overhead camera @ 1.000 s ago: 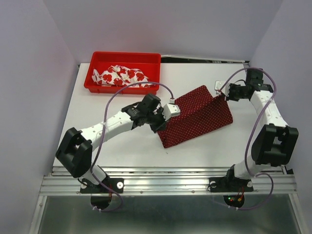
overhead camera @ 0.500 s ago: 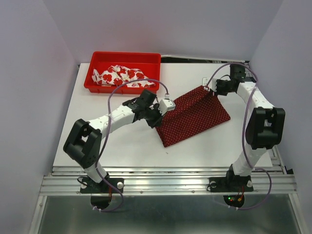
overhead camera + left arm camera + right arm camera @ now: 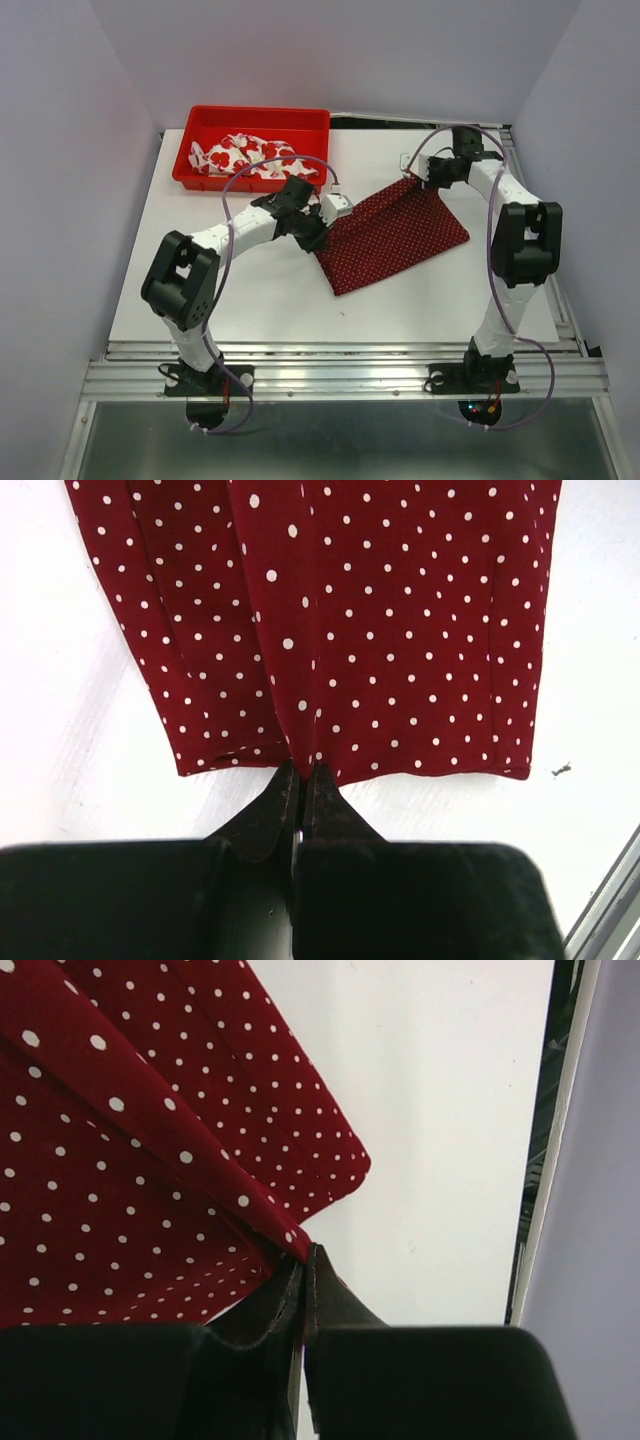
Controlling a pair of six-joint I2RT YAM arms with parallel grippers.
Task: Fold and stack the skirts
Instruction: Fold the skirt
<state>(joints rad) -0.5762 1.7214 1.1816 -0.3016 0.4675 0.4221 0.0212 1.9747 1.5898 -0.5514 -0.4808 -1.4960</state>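
Left gripper and right gripper have dragged the dotted skirt toward the tray. Both pinch its edge, seemingly mid-fold. Next, lay it over evenly.

The tray sits at the table's 11 o'clock, with the flowered skirt in it. The dotted skirt lies just right of centre, between my left gripper at its 9 o'clock edge and my right gripper at its 12 o'clock corner.

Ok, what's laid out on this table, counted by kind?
Skirts: 2 (dark red polka-dot skirt, white flowered skirt)
Trays: 1 (red tray)
Total: 3
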